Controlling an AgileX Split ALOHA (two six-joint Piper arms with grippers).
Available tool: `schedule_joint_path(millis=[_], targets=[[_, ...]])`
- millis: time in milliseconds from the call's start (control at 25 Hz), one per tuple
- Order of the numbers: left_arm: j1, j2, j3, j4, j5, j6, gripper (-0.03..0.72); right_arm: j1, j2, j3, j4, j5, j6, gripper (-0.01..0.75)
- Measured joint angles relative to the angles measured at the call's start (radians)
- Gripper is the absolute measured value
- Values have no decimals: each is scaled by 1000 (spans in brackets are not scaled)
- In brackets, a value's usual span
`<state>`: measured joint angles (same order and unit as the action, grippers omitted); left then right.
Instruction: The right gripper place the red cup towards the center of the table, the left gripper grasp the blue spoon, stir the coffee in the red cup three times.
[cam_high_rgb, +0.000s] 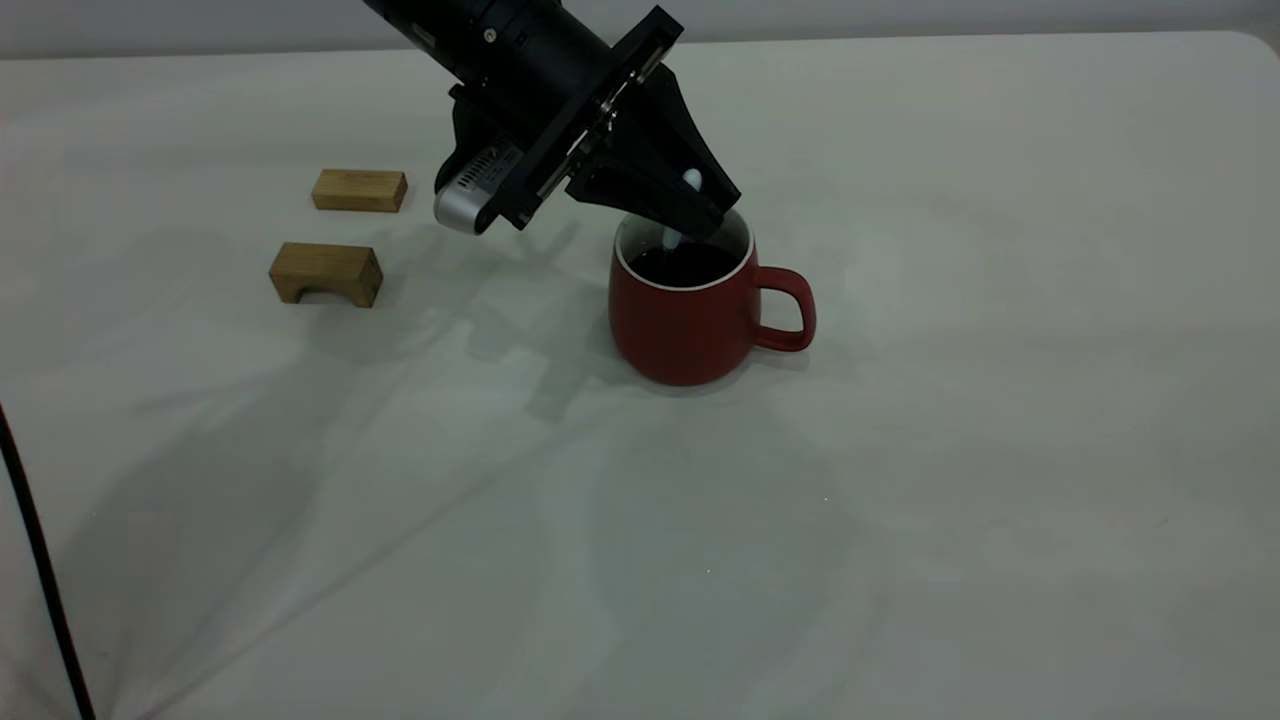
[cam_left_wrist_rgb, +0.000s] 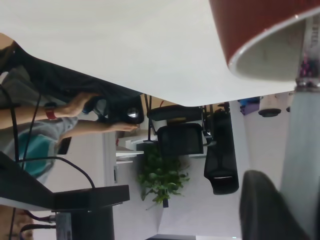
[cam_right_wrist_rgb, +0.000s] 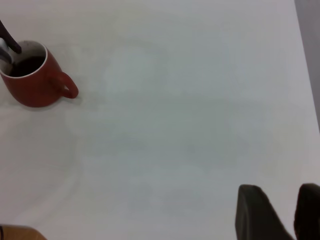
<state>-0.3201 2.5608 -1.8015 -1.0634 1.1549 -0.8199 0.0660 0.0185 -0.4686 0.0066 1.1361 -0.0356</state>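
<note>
2 wood blocks (cam_high_rgb: 340, 230) sit behind left gripper (cam_high_rgb: 700, 215), which tilts over red cup (cam_high_rgb: 690, 310), releasing blue spoon (cam_high_rgb: 680, 210) in coffee (cam_high_rgb: 685, 265). Right gripper (cam_right_wrist_rgb: 282, 212) far off, fingers apart.

The table (cam_high_rgb: 1000, 450) is a wide, plain off-white surface with a matte finish, and its rounded corner shows at the far right. The red cup (cam_high_rgb: 690, 320) stands upright on it a little right of the middle, its loop handle turned to the right, with dark coffee (cam_high_rgb: 685, 264) inside. Far to the left lie two tan wooden blocks, well apart from the cup: a flat rectangular block (cam_high_rgb: 359, 190) farther back, and nearer, an arch-shaped block (cam_high_rgb: 326, 273) with a cut-out beneath. Soft grey shadows fall across the surface.
</note>
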Motion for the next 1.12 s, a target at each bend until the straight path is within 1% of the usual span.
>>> schedule_joint_path(millis=[80, 160, 280, 360, 440, 520, 640, 840, 920, 1000, 1080, 1120], targets=[[0, 0, 0, 0, 0, 0, 311, 0, 0, 0, 0, 0, 0, 236], [0, 0, -1, 0, 5, 3, 341, 0, 0, 0, 0, 0, 0, 236], [0, 0, -29, 12, 10, 20, 351, 0, 0, 0, 0, 0, 0, 237], [0, -1, -83, 63, 13, 27, 354, 0, 0, 0, 0, 0, 0, 237], [0, -21, -140, 200, 13, 26, 354, 0, 0, 0, 0, 0, 0, 237], [0, -69, -190, 376, 13, 10, 354, 0, 0, 0, 0, 0, 0, 237], [-2, -177, -224, 634, 13, -15, 354, 0, 0, 0, 0, 0, 0, 237], [-5, -393, -229, 864, 13, -13, 354, 0, 0, 0, 0, 0, 0, 237], [-5, -480, -229, 969, 13, 81, 354, 0, 0, 0, 0, 0, 0, 237], [-7, -569, -228, 1048, 13, 230, 354, 0, 0, 0, 0, -1, 0, 237], [-11, -663, -228, 1072, 13, 367, 354, 0, 0, 0, 0, -1, 0, 237], [-14, -707, -226, 1072, 13, 406, 354, 0, 0, 0, 0, -1, 0, 237]])
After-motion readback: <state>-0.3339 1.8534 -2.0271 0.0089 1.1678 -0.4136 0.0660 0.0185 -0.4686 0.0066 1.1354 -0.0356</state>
